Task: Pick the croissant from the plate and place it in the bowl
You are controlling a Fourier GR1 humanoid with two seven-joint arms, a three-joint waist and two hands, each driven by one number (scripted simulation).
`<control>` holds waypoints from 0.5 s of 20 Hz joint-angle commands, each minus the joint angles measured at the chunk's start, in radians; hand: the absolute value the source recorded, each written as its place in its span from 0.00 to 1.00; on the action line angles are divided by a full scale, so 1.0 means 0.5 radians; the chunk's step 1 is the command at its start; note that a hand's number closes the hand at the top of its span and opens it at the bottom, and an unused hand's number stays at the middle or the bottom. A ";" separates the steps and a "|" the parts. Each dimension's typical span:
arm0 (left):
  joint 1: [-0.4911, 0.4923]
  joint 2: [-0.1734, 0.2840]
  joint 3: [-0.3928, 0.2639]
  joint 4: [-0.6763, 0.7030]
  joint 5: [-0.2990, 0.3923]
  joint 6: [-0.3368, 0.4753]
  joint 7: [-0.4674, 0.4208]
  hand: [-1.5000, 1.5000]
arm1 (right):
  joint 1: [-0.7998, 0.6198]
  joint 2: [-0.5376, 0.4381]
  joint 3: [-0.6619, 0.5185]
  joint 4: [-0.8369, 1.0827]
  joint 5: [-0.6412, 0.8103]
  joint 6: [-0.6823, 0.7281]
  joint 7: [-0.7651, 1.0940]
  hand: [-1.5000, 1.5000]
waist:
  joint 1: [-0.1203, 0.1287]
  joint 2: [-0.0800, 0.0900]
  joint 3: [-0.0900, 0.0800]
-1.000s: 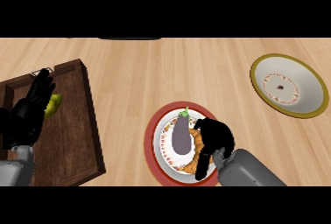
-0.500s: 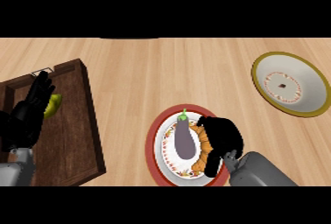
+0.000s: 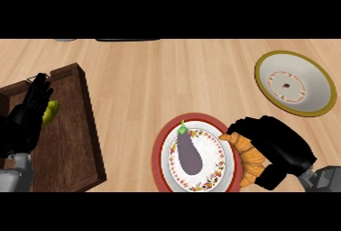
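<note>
Head view: the right hand (image 3: 273,149) curls round the croissant (image 3: 248,159) at the red-rimmed plate (image 3: 163,149)'s right edge, beside an eggplant (image 3: 188,153). The bowl (image 3: 294,83) sits far right on the tabletop. The croissant is judged light, soft and flaky; best held mid-body. Its right side is hidden. The left hand (image 3: 30,115) rests spread over the dark tray (image 3: 70,135).

Croissant (image 3: 248,158) now drawn off toward the plate's (image 3: 164,153) right rim, curled in the right hand (image 3: 276,146), which has shifted rightward from over the plate's middle, leaving the eggplant (image 3: 188,152) fully uncovered, as before.
</note>
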 commanded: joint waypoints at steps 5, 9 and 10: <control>0.020 -0.036 0.018 -0.011 -0.050 0.079 -0.002 0.50 | 0.258 -0.310 -0.806 -0.346 -0.465 -0.411 -0.386 1.00 | -0.061 -0.005 0.001; 0.020 -0.030 0.014 0.004 -0.008 -0.017 -0.018 0.50 | 0.345 -0.472 -1.280 -0.253 -0.920 -0.207 -0.543 1.00 | -0.011 0.007 -0.002; -0.030 0.005 0.013 -0.061 -0.011 -0.030 0.072 0.50 | 0.297 -0.470 -1.350 -0.196 -0.945 -0.156 -0.536 1.00 | 0.021 0.010 -0.003</control>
